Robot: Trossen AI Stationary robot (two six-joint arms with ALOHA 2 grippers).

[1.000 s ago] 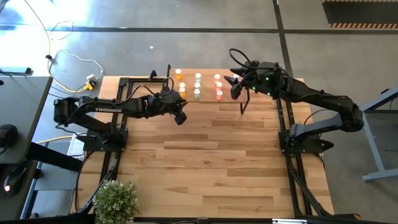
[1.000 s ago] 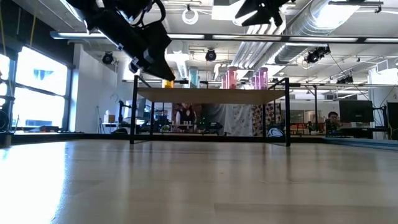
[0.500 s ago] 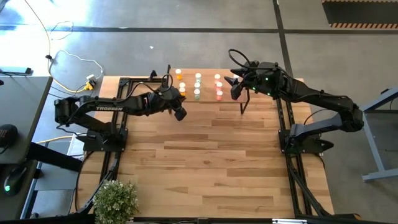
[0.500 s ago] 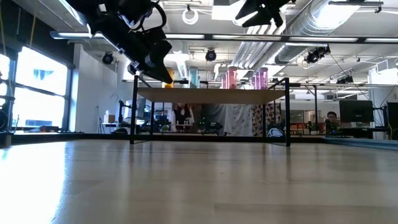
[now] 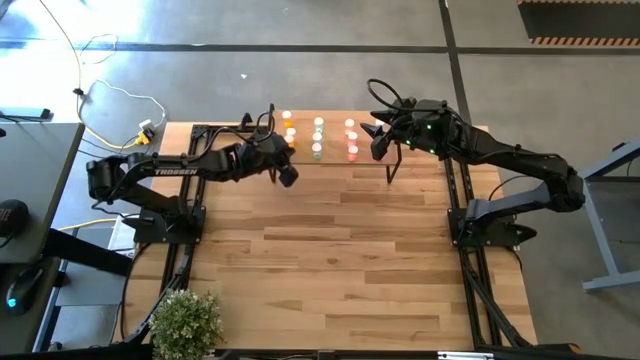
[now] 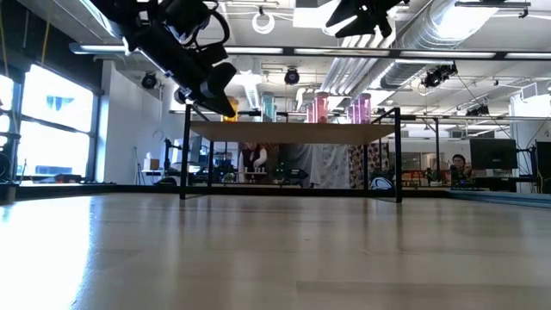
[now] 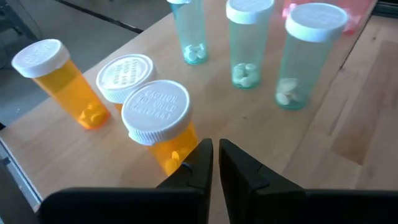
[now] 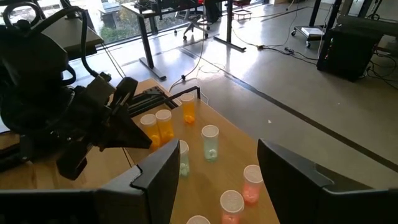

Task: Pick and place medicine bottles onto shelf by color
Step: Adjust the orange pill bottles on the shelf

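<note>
the left end effector (image 5: pixel 287 176) hangs above the near left corner of the shelf (image 5: pixel 335 160), and from its own wrist view its two dark fingers (image 7: pixel 200 163) are pressed almost together with only a thin slit between them — nothing is held. just beyond the fingertips stand three orange bottles (image 7: pixel 158 122) with white caps; the nearest one sits right at the tip of one finger, close enough that i cannot tell whether it touches. past them a row of three pale green bottles (image 7: pixel 249 40) stands upright on the light wood, each with a few pills at the bottom, and a salmon-red bottle (image 7: pixel 351 15) shows at the edge behind.

the right end effector (image 5: pixel 379 140) is poised over the far right side of the shelf, and its fingers (image 8: pixel 158 174) are spread wide apart, empty, touching nothing. from its wrist view the bottles are ranked below it by colour: orange ones beside the other arm, green in the middle, red nearest.

from above, the bottles form short columns on the shelf at the back edge of the desk (image 5: pixel 330 250) — orange to the left, then green, then red. in the low view the shelf stands on thin black legs with pink bottles (image 6: pixel 318 107) visible on top.
</note>
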